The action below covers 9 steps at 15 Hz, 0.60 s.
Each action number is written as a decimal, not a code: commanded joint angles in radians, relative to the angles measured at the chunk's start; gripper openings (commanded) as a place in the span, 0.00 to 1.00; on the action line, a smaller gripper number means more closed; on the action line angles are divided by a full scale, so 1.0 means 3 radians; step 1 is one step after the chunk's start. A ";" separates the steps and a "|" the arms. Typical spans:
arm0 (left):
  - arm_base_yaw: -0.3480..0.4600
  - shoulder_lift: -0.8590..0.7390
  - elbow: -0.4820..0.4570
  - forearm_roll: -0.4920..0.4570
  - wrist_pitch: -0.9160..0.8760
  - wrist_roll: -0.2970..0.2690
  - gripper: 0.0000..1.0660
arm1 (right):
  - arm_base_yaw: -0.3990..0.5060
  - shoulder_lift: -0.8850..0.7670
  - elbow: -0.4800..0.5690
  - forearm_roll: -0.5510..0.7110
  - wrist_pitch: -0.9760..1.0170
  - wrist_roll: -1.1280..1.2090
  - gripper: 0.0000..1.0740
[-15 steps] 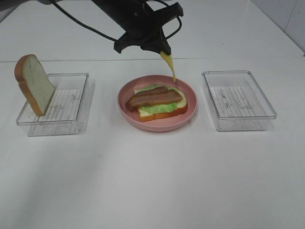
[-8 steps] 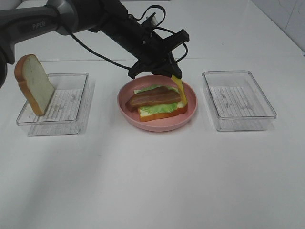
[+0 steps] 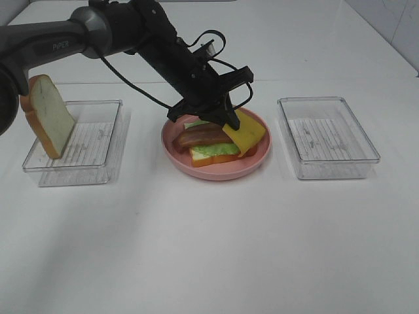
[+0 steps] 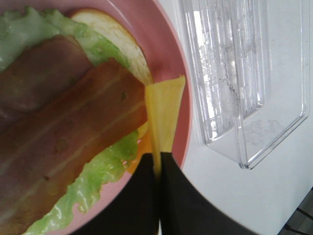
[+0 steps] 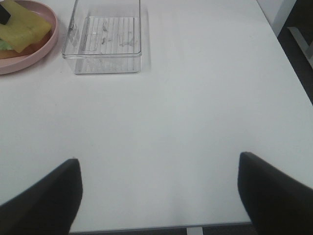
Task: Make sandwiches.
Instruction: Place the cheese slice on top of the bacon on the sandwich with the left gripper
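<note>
1 white table (image 3: 209, 248), 2 clear trays (image 3: 327, 137)

white table (image 3: 209, 248) | pink plate (image 3: 216, 171) | two clear trays (image 3: 327, 137)

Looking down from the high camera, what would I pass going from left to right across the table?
Bread slice leaning on the left clear tray → pink plate holding the sandwich stack → empty right clear tray.
</note>
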<state>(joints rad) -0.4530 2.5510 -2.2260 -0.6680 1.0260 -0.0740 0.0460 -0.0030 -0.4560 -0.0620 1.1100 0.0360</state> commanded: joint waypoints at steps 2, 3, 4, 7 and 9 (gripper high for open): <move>0.0053 -0.0017 -0.0003 0.0327 0.0107 -0.0187 0.00 | -0.0017 -0.0097 0.0013 -0.0010 -0.0033 -0.0023 0.79; 0.0053 -0.0017 -0.0003 0.0557 0.0107 -0.0267 0.00 | -0.0017 -0.0097 0.0013 -0.0010 -0.0033 -0.0023 0.79; 0.0053 -0.0017 -0.0003 0.0657 0.0093 -0.0273 0.00 | -0.0017 -0.0097 0.0013 -0.0010 -0.0033 -0.0023 0.79; 0.0050 -0.0017 -0.0003 0.0730 -0.0053 -0.0273 0.00 | -0.0017 -0.0097 0.0013 -0.0010 -0.0033 -0.0023 0.79; 0.0050 -0.0017 -0.0003 0.0743 -0.0103 -0.0273 0.01 | -0.0017 -0.0097 0.0013 -0.0010 -0.0033 -0.0023 0.79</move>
<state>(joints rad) -0.4340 2.5510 -2.2260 -0.4460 1.0060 -0.1500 0.0460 -0.0030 -0.4560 -0.0620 1.1100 0.0360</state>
